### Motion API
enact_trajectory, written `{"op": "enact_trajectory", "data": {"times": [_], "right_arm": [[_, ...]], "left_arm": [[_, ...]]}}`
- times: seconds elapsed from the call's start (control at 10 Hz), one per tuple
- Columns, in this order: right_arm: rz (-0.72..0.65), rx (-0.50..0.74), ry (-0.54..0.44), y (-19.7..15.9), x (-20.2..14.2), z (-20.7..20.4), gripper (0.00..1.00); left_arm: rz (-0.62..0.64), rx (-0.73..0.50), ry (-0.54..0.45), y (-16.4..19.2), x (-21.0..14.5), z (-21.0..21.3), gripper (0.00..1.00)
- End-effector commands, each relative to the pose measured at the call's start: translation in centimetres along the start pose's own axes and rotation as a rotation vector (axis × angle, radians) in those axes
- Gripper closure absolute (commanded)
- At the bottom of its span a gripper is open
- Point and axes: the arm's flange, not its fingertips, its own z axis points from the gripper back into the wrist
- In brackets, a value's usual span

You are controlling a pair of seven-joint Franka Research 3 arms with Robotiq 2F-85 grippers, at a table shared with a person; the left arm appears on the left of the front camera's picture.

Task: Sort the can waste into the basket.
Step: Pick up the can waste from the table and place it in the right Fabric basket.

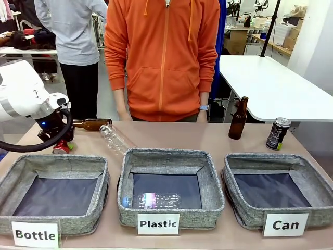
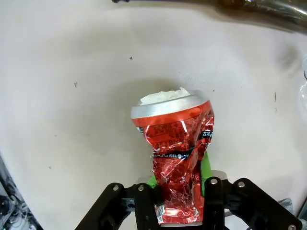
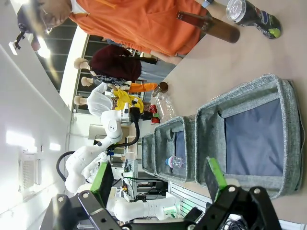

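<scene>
One clear bottle binned: left hand (image 2: pixel 180 184) clamped on crushed red can (image 2: pixel 175 139) at far left of counter (image 1: pixel 208 138), dark can (image 1: pixel 278 133) stands behind empty Can basket (image 1: pixel 244 217), right hand (image 3: pixel 159 176) fingers apart, holding nothing.

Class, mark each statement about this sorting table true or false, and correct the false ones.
1. The left gripper is shut on the red can. True.
2. The Can basket holds a can. False: nothing lies in it.
3. The dark can lies on its side. False: it stands upright behind the Can basket.
4. A clear bottle lies in the Plastic basket. True.
5. The right gripper holds a bottle. False: it is open and holds nothing.
</scene>
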Motion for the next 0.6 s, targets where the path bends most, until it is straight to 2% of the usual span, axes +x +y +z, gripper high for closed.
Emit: {"op": "enact_trajectory", "data": {"times": [0.0,0.1,0.4,0.5], "right_arm": [[0.025,0.020,-0.011,0.0,0.2,0.1,0.00],[0.025,0.020,-0.011,0.0,0.2,0.1,0.00],[0.025,0.020,-0.011,0.0,0.2,0.1,0.00],[0.025,0.020,-0.011,0.0,0.2,0.1,0.00]], "left_arm": [[0.015,-0.008,-0.023,-0.1,-0.1,0.4,1.00],[0.016,-0.023,-0.043,0.0,-0.4,1.6,1.00],[-0.033,-0.174,-0.202,1.4,-4.7,12.9,1.00],[-0.081,-0.253,-0.173,2.3,-7.5,16.6,1.00]]}}
